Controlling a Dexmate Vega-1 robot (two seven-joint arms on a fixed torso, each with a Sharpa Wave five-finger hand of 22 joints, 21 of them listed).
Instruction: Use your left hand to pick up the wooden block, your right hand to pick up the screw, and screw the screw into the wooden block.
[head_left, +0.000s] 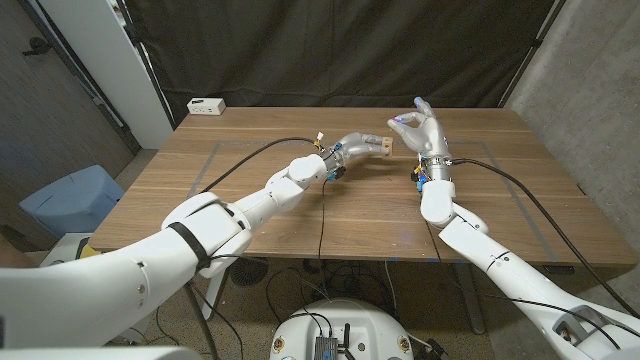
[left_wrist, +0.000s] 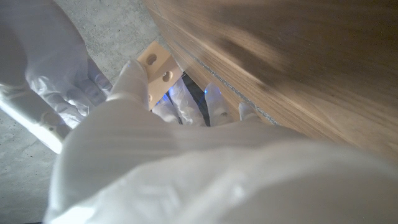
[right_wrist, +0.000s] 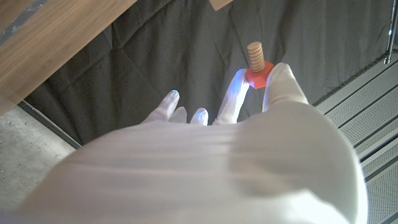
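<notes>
The left hand (head_left: 352, 146) grips the wooden block (head_left: 384, 146) beside the right hand (head_left: 420, 131), which pinches the screw (right_wrist: 255, 64) by its red head, threaded shaft pointing beyond its fingertips.

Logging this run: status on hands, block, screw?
Left hand holds block. Right hand pinches screw, not yet in block. Nothing between them.

My head camera looks down over both arms at the worktop (head_left: 300, 200). Each wrist camera sits close behind its own hand, looking along its palm side. The left wrist view shares the wooden block (left_wrist: 158, 71) with the head view; the right wrist view shares the screw (right_wrist: 255, 62), though it probably shows as a mere speck overhead.
</notes>
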